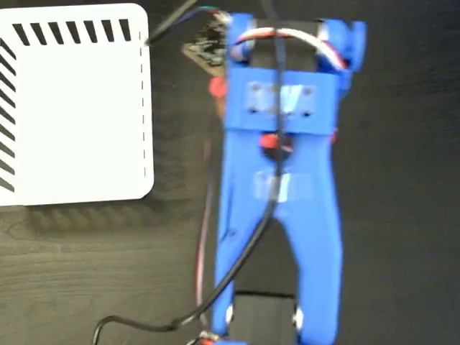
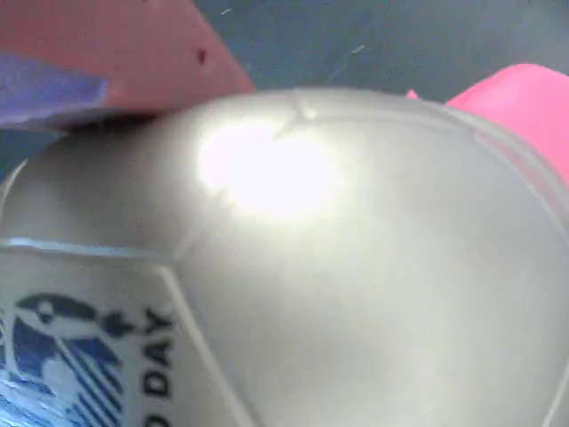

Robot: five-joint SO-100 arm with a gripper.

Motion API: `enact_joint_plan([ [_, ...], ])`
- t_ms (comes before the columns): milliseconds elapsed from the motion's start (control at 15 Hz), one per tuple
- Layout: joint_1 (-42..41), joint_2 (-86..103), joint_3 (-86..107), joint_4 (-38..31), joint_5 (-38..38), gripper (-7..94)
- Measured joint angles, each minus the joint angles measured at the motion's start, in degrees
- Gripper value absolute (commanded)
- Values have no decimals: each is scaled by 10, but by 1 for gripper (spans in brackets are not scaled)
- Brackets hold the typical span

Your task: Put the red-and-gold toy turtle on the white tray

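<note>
The tool's fingertips cannot be seen in either view. In the fixed view the blue arm (image 1: pixel 284 187) covers everything beneath it, and the tool end lies under the arm's upper section; whether the jaws are apart or closed cannot be determined. In the wrist view, a reddish flat part (image 2: pixel 133 49) at the upper left, possibly one finger of the tool, lies against the top of the shell; the image is too close and too blurred to confirm contact.

The red-and-gold toy turtle (image 2: pixel 356 267) fills nearly the whole wrist view, directly in front of the camera. Its domed shell appears pale and glossy with a strong glare spot. A dark printed mark (image 2: pixel 80 356) with partial lettering appears at lower left, cut off by the frame edge. A pink-red part of the toy shows at the upper right edge. In the fixed view only small red patches (image 1: pixel 215 88) are visible at the arm's edge; what they belong to cannot be determined.

The white tray (image 1: pixel 79 115) lies on the dark worktop (image 1: pixel 402 215) to the left of the arm in the fixed view, apart from it, cut off at the left frame edge. A black cable (image 1: pixel 237 277) runs along the arm.
</note>
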State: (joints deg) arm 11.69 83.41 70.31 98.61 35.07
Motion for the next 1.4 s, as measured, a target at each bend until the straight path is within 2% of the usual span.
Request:
enact_joint_plan([
  [400,-216,8,-24,-1,-27,0],
  [600,-286,-82,-113,-1,-22,0],
  [1000,-308,-236,-163,-32,-4,0],
  [1400,-311,-258,-183,-34,-4,0],
])
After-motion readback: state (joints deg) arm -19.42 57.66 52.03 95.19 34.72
